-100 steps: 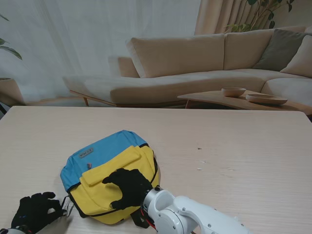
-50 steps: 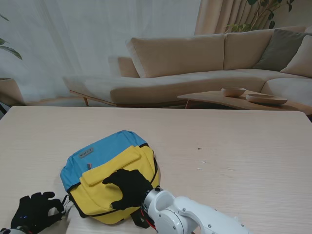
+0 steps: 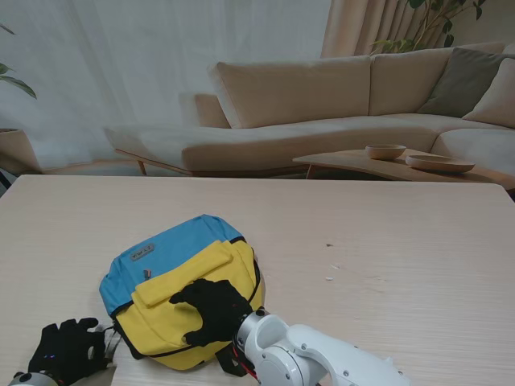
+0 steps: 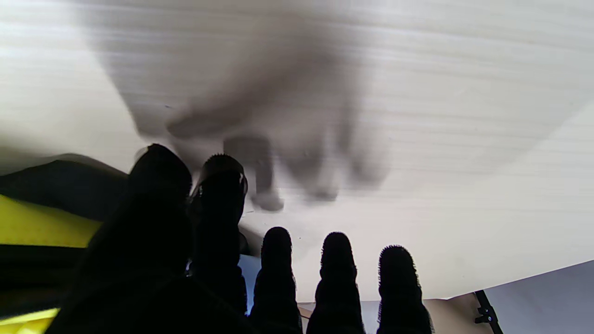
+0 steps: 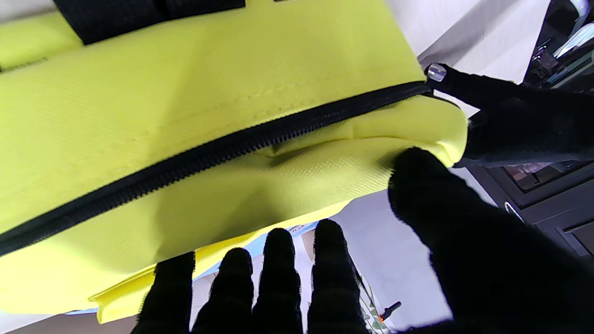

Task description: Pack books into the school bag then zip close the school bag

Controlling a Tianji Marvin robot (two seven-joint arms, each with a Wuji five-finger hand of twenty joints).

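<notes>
On table (image 3: 386, 241): one school bag (image 3: 181, 281), seemingly zipped; two robot hands.

No readable text

The blue-and-yellow fabric school bag (image 3: 181, 293) carries a small grey label patch (image 3: 142, 253) on its blue panel; its lettering is too small to read.

Yellow-and-blue school bag (image 3: 173, 277) flat, zipped
</notes>
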